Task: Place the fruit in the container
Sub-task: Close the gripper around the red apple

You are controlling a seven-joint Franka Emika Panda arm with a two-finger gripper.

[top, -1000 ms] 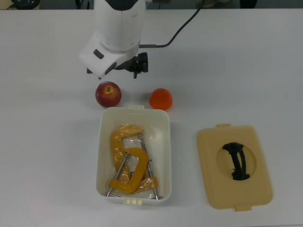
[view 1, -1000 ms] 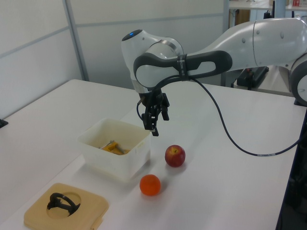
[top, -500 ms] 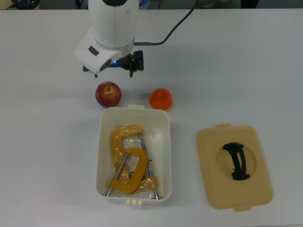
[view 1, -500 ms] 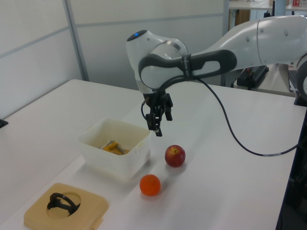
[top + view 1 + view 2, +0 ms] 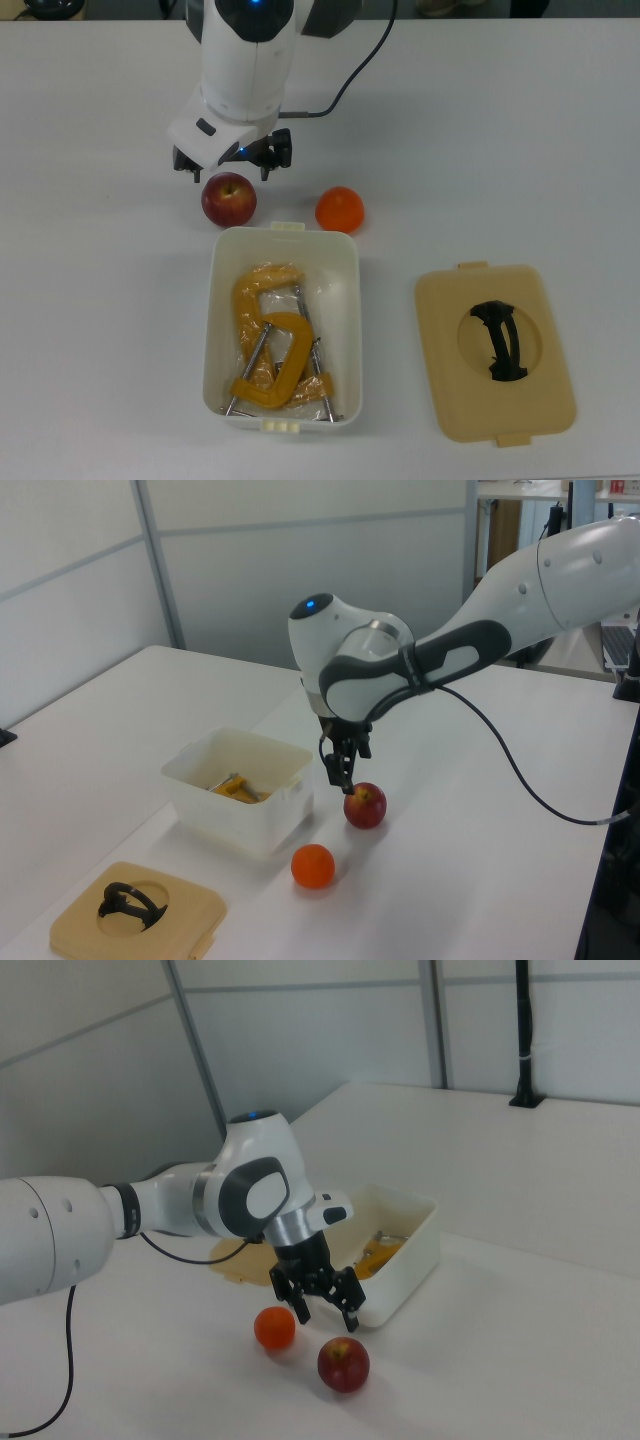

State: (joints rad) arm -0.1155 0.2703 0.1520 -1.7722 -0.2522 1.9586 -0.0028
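- Plainly, the step in hand is the approach to the first fruit: the gripper (image 5: 325, 1305) hangs just above the apple (image 5: 229, 199), with the jaws spread wide and holding nothing, as the right view shows best.
- In the top view the apple sits on the desk (image 5: 520, 140) just beyond the far short end of the container (image 5: 216, 300), toward the top view's left, and the arm's white wrist hides part of the space over it.
- The orange (image 5: 339, 209) lies on the desk near the same short end, to the top view's right of the apple, the two apart and not touching.
- Neither fruit is in the container yet; two yellow C-clamps (image 5: 268, 340) already lie inside, taking up much of the floor.
- The beige lid (image 5: 495, 352) with its black handle rests flat on the desk to the top view's right of the container, well clear of the work.
- The next move, as I judge it, is a straight descent until the jaws stand on either side of the apple at its widest part, then a close.
- The apple is round and smooth, so an off-centre close could nudge it away or let it roll toward the container wall.
- After the lift, the carry is short: over the near rim and down onto the clamps.
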